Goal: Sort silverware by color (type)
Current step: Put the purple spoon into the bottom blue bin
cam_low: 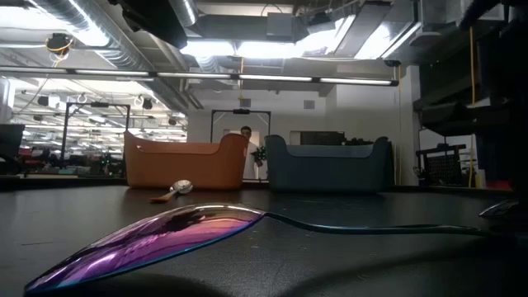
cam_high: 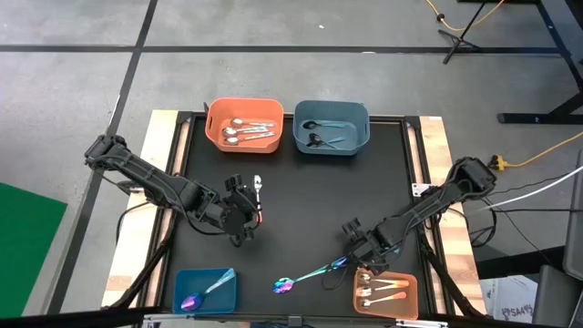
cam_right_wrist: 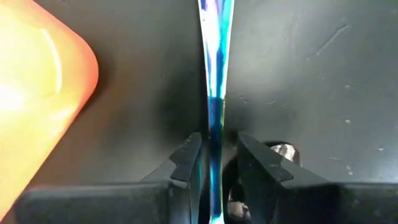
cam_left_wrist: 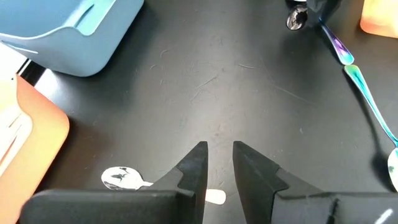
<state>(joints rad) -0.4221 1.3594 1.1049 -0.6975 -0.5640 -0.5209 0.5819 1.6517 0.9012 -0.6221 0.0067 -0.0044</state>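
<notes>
Iridescent spoon (cam_high: 308, 276) lying near-centre on mat (cam_high: 301, 210), handle between parted right gripper (cam_right_wrist: 215, 163) fingers, likely for the near-left blue bin (cam_high: 205, 290). Left gripper (cam_left_wrist: 219, 165) slightly parted, empty, over silver spoon (cam_high: 258, 189) at left-centre.

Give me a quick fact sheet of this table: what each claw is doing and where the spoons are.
left claw: over an orange-handled spoon mid-table, fingers apart
right claw: fingers around the handle of the iridescent spoon, which lies on the mat
far orange bin: silver spoons
far blue bin: black spoons
near blue bin: one iridescent spoon
near orange bin: orange-handled spoons
</notes>
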